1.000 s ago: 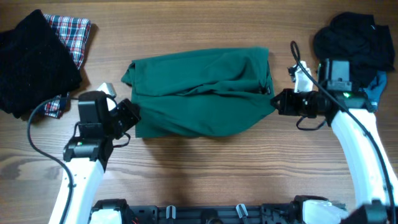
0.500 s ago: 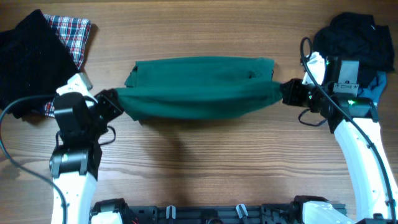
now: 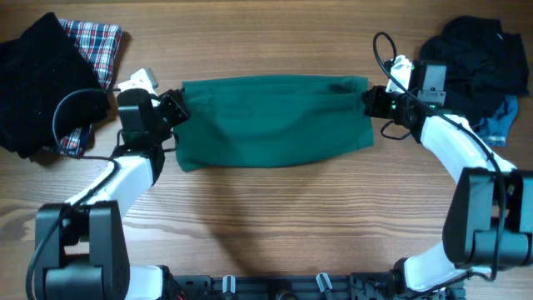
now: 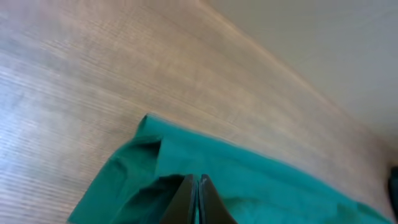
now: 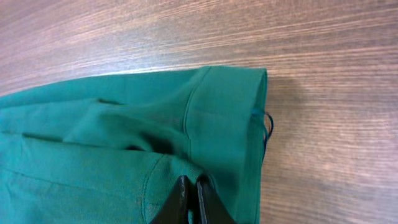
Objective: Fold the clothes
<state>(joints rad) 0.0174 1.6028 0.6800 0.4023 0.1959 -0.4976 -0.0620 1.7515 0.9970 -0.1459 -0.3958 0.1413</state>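
A green garment [image 3: 275, 121] lies folded in a wide band across the middle of the wooden table. My left gripper [image 3: 177, 110] is shut on the left end of the green garment's lifted near edge; in the left wrist view its fingers [image 4: 198, 194] pinch the green cloth [image 4: 261, 180]. My right gripper [image 3: 367, 102] is shut on the right end of the lifted near edge; in the right wrist view its fingers [image 5: 191, 194] pinch the cloth [image 5: 112, 155] by a hem.
A black garment [image 3: 42, 79] and a plaid one [image 3: 98, 42] lie at the far left. A dark pile [image 3: 479, 50] with a blue piece [image 3: 498, 123] lies at the far right. Bare wood [image 3: 275, 225] fills the front of the table.
Both grippers carried the garment's near edge away from me, toward the far edge. The garment went from a rumpled band to a flatter one. Both arms now reach farther back.
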